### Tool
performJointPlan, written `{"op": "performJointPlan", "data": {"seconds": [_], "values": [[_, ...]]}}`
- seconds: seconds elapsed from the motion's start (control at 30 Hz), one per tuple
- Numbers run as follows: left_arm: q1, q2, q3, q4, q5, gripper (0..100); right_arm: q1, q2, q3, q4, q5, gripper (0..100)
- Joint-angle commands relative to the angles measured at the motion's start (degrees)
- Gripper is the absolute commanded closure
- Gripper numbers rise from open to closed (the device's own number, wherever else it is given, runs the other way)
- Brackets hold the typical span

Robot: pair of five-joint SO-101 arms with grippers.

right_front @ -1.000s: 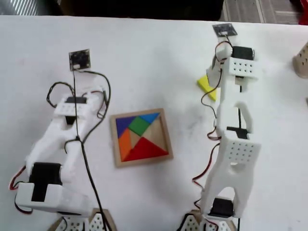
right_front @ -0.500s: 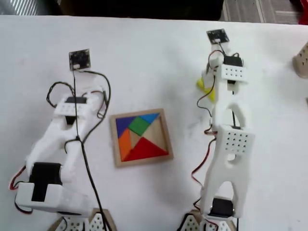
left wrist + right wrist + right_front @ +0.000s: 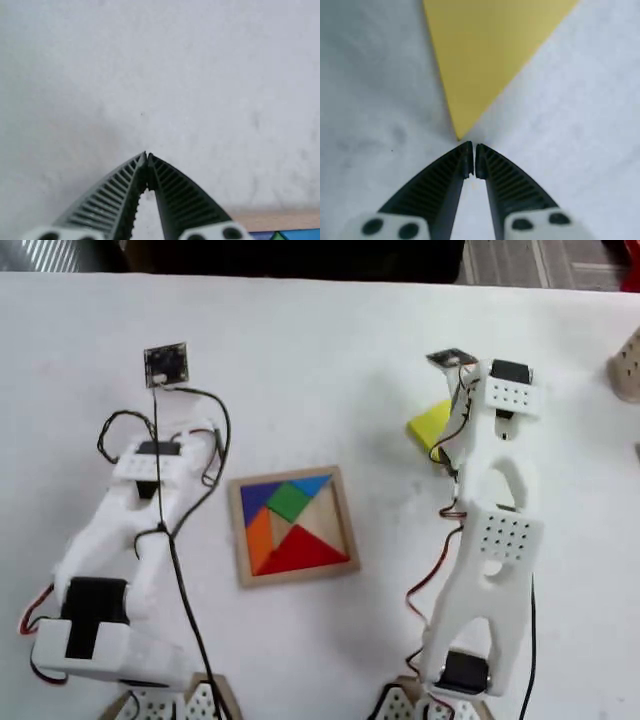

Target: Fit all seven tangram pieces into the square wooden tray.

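On the left of the white worktop (image 3: 320, 350), the left arm (image 3: 120, 530) reaches forward away from its base, with a black cable (image 3: 185, 580) trailing over it. In the left wrist view the left gripper (image 3: 146, 159) is pinched together with nothing between its ribbed fingers (image 3: 112, 192). Its tips meet over bare worktop, with a strip of the tray's wooden rim just beside them. The square wooden tray (image 3: 236, 530) sits between the two arms, flat and turned a little off square to the worktop's edges. Inside it lie a dark blue piece (image 3: 255, 502), a light blue piece (image 3: 312, 484), a green square (image 3: 289, 502), an orange piece (image 3: 260, 538) and a large red triangle (image 3: 305, 550). There is a pale, wood-coloured patch towards the tray's right side, and I cannot tell whether that is bare floor or another piece. To the right, well apart from the tray, the yellow triangle (image 3: 428, 423) lies flat on the worktop, partly covered by the right arm (image 3: 490, 540), which is stretched out over it. In the right wrist view the right gripper (image 3: 473, 150) is drawn tight and holds nothing. Its tips are right at one sharp corner of the yellow triangle (image 3: 485, 60), and whether they touch it I cannot tell. At the far right edge stands a tan perforated block (image 3: 627, 365).
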Motion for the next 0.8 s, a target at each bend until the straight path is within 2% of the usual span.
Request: {"op": "performJointPlan", "data": {"seconds": [0.0, 0.2, 0.27, 0.47, 0.63, 0.77], "values": [[0.8, -0.5, -3.1, -1.5, 0.2, 97, 2.8, -5.9, -0.1, 2.7, 0.8, 98.1], [0.8, -0.5, -3.3, -1.5, 0.2, 97, 4.5, -21.0, 14.7, 2.2, -0.5, 98.1], [0.8, -0.5, -3.3, -1.5, 0.2, 97, 3.9, -26.0, 20.9, -0.5, -3.3, 98.1], [0.8, -0.5, -3.1, -1.5, 0.2, 97, 1.3, -34.5, 33.2, -17.5, -12.0, 98.1], [0.7, -0.5, -3.0, -1.5, 0.2, 98, -2.9, -31.2, 35.5, -34.5, -18.9, 98.1], [0.6, -0.5, -3.0, -1.5, 0.2, 98, -6.4, -25.9, 35.3, -45.2, -20.3, 98.1]]}}
